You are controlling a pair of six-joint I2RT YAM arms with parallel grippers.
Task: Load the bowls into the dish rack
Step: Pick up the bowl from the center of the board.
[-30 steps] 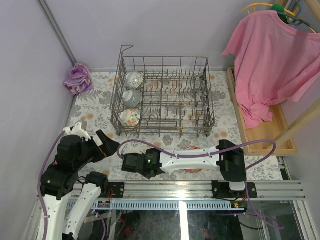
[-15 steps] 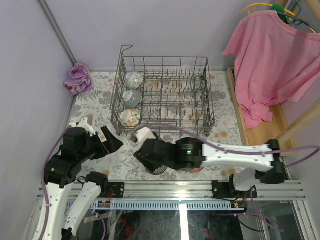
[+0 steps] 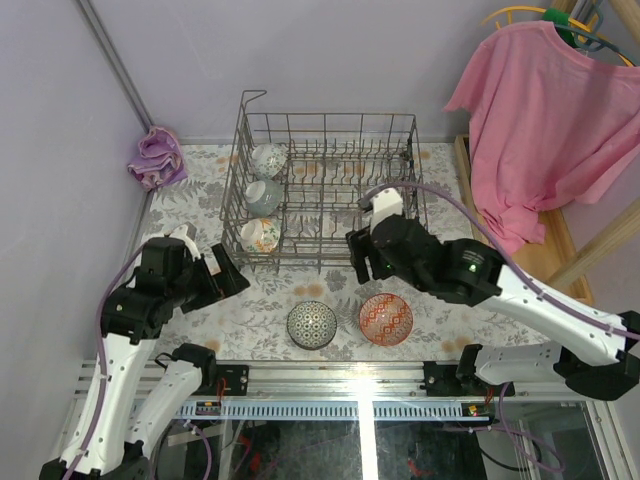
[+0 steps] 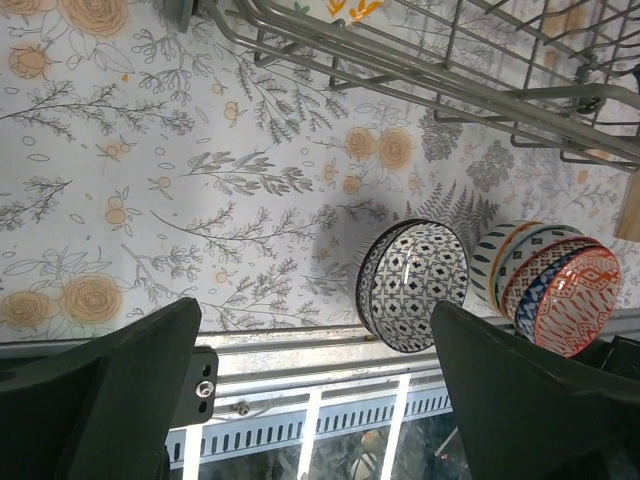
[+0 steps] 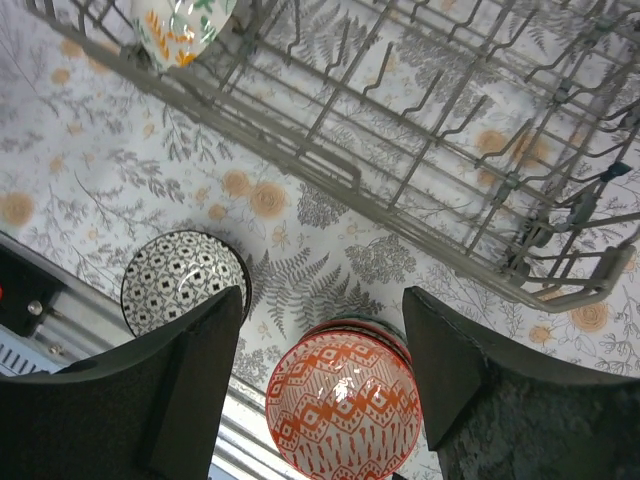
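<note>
The grey wire dish rack (image 3: 345, 200) stands at the back of the floral table, with three bowls (image 3: 263, 195) on edge in its left column. A black-and-white patterned bowl (image 3: 312, 324) sits alone on the table near the front edge. To its right is a short stack topped by a red-and-white bowl (image 3: 386, 318). My right gripper (image 3: 362, 262) hovers open and empty just before the rack's front wall. In the right wrist view that gripper (image 5: 322, 335) is above the red-and-white bowl (image 5: 345, 405). My left gripper (image 3: 225, 282) is open and empty, left of the black-and-white bowl (image 4: 412, 285).
A purple cloth (image 3: 157, 157) lies at the back left corner. A pink shirt (image 3: 545, 110) hangs over a wooden tray (image 3: 520, 262) on the right. The metal rail (image 3: 360, 375) runs along the near table edge. The rack's front wall (image 5: 330, 170) is close below my right wrist.
My right gripper opened, left the black-and-white bowl on the table and swung up and right toward the rack's front. The left arm shifted slightly.
</note>
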